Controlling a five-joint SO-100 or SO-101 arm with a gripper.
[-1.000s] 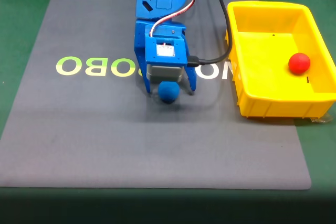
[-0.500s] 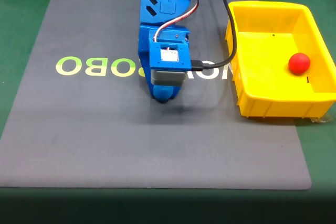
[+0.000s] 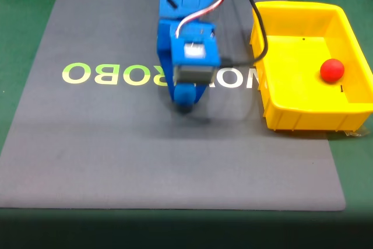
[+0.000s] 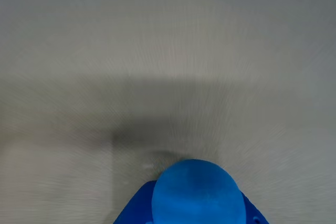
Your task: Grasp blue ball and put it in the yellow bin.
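Ball pinched, lifting off mat.
Gripper clamps blue ball for carry; yellow bin at 3 o'clock.

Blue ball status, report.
Gripper shut on blue ball. Yellow bin to the right in fixed view, red ball inside. Nothing between.

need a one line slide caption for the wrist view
Wrist view: gripper shut on the blue ball, with blurred grey mat beyond.
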